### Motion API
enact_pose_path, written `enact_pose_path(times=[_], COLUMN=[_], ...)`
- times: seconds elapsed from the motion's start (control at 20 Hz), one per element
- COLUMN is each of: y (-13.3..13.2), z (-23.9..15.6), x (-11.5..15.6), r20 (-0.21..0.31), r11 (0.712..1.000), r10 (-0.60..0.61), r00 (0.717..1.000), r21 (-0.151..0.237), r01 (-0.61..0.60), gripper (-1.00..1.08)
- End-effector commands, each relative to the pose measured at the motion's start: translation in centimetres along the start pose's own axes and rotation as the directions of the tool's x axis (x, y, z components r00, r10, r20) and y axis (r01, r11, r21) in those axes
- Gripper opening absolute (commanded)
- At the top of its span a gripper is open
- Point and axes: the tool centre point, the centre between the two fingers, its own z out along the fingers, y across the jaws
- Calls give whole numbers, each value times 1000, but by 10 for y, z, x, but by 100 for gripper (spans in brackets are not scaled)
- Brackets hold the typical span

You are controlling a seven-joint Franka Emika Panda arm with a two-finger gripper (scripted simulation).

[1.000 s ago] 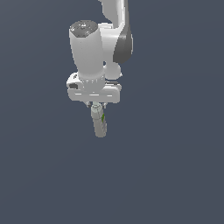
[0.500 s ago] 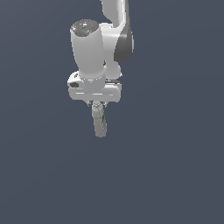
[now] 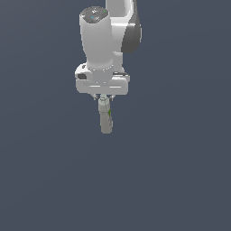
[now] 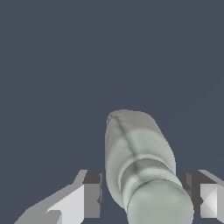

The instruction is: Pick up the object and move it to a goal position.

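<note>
Fingers: your gripper points straight down, and in the wrist view you see one finger on each side of the bottle's cap end. The far finger sits against the cap; a thin dark gap shows beside the near one, so you cannot tell for sure that both press on it. The bottle hangs from them, so you can read them as pinching it near the top.

Bottle: the small pale grey-beige bottle hangs below the gripper in the exterior view, roughly upright, its lower end leaning slightly toward the exterior view's right. A green label mark shows on its side just under the fingers. In the wrist view you look along its length, rounded cap nearest the camera and the wider body running away from it.

Hand and arm: the white hand block sits directly above the bottle, and the white arm link with its dark joint band rises from it.

Surroundings: plain dark blue-grey fills both views around the bottle; you see no edge or surface line to place it against.
</note>
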Motion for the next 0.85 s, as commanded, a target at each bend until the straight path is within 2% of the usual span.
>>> enact_pose_path(times=[0.0,0.4,0.8], y=[-5,-18,-23], z=[-15,-39,-48], x=[-12,-48,-59], r20=[-12,-11,-11], r11=[1000,1000,1000], r10=[0,0,0], r00=[1000,1000,1000], r21=[0,-1,-1], r01=[0,0,0], gripper=[-100,-100,-100])
